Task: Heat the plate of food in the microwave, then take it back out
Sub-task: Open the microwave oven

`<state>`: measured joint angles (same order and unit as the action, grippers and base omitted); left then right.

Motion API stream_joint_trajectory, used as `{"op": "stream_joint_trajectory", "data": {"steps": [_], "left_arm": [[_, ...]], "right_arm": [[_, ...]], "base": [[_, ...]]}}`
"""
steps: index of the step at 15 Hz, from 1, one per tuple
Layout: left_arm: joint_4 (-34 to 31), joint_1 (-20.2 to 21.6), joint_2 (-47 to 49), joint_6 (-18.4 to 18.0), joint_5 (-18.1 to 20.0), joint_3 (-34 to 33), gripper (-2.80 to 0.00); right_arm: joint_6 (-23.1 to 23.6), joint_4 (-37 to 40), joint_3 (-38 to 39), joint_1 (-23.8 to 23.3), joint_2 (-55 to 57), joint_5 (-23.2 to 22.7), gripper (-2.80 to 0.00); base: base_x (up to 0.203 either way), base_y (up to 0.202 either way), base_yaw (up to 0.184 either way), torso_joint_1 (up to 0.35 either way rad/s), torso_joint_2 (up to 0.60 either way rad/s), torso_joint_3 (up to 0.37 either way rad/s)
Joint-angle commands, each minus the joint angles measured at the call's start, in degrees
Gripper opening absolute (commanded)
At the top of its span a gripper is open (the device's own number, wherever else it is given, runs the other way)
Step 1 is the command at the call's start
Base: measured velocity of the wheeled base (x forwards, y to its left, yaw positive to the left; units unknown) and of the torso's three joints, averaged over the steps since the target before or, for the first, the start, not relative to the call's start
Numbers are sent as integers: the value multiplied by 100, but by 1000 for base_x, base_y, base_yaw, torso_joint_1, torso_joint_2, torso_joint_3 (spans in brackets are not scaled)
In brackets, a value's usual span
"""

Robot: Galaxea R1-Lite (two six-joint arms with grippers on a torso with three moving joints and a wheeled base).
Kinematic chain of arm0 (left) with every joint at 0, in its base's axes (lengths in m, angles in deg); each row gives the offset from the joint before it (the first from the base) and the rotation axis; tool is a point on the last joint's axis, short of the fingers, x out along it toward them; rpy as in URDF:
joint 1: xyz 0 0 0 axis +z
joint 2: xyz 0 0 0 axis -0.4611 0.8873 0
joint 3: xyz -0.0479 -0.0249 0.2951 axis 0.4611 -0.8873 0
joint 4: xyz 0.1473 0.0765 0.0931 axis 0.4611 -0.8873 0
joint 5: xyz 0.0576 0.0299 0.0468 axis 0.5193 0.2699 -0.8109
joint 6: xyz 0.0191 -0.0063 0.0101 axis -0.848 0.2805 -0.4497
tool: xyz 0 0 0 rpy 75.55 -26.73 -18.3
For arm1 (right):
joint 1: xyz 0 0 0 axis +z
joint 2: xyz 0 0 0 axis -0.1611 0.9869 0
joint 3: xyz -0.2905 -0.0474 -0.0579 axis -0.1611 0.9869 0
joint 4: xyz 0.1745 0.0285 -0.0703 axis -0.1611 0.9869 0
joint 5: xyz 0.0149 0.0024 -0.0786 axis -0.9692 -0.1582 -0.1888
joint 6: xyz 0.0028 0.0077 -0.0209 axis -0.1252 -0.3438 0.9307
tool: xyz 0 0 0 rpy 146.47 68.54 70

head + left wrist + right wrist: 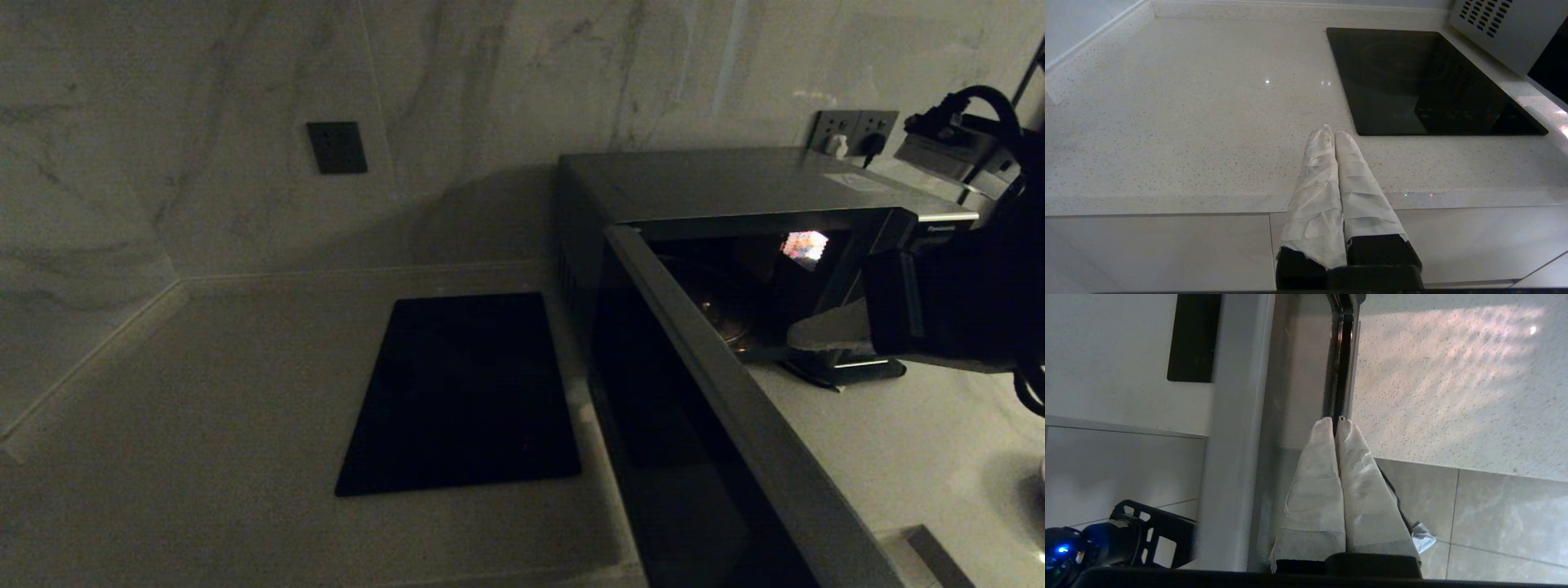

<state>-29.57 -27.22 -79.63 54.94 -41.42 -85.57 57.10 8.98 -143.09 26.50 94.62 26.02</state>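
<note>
Microwave (735,184) on counter, door swung open, interior dark.

Head cam: high, looks fwd/down over the bench (204,425), with the black mat (461,392) mid-frame and the microwave (735,188) at right, its open door (735,408) running close toward the lens. Left wrist cam: low, near the bench's front edge, faces across the top past the left gripper (1331,132); shares mat and microwave side w/ head cam. Right wrist cam: very close behind the right gripper (1336,421), at the door's edge.
</note>
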Motion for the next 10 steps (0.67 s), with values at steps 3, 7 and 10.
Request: {"op": "stream_joint_trajectory", "data": {"steps": [3,7,10], "left_arm": [[4,2,9,4,-4,0,-280],[4,2,9,4,-4,0,-280],[4,2,9,4,-4,0,-280]], "right_arm": [[-359,302,-265,200,324,-147,-280],[-792,749,-834,540,644,-643,-280],[-841,759,-936,588,704,-697,-280]], "base": [[0,0,0,0,0,0],[0,0,0,0,0,0],[0,0,0,0,0,0]]}}
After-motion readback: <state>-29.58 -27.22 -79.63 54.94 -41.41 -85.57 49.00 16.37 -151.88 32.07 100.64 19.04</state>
